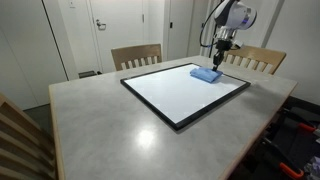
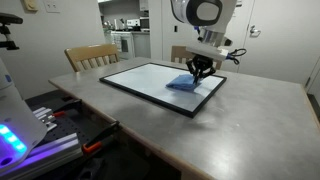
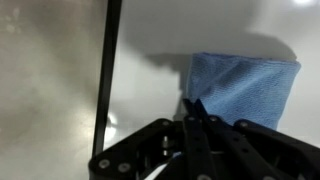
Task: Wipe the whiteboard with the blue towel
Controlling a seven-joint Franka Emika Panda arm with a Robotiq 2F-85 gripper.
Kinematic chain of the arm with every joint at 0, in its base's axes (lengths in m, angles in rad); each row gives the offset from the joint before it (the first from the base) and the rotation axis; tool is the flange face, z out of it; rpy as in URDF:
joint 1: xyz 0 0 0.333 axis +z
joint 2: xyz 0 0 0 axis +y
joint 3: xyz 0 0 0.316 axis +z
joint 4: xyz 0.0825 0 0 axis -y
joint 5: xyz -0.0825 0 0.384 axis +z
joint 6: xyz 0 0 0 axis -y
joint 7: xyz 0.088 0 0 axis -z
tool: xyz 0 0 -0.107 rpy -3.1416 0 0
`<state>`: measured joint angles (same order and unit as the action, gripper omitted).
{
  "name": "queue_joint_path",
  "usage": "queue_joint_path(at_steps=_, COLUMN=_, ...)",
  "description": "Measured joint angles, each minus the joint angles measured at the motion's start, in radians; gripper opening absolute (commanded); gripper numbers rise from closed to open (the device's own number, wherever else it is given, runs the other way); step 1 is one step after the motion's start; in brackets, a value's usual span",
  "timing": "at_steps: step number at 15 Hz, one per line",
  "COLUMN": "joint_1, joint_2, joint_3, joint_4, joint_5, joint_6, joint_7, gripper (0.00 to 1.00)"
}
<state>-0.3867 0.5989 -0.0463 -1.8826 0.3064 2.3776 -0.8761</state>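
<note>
On the whiteboard (image 1: 180,95), near its edge closest to the arm, lies the blue towel (image 1: 206,74). Both sit on the grey surface (image 1: 100,125). Over the towel, the claw (image 3: 192,103) is clenched, with its tips meeting at the cloth's rim.

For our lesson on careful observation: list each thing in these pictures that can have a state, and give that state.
Whiteboard: lying flat on the table, no marks visible.
Towel: folded, lying on the whiteboard near its edge.
Gripper: shut, tips at the towel's edge.
Chairs: pushed in at the table.
</note>
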Motion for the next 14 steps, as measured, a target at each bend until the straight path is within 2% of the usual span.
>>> queue_joint_path(at_steps=14, joint_1=-0.045, joint_2=0.059, joint_3=-0.049, joint_4=0.121, joint_5=-0.109, joint_6=-0.076, joint_7=0.000, gripper=0.01)
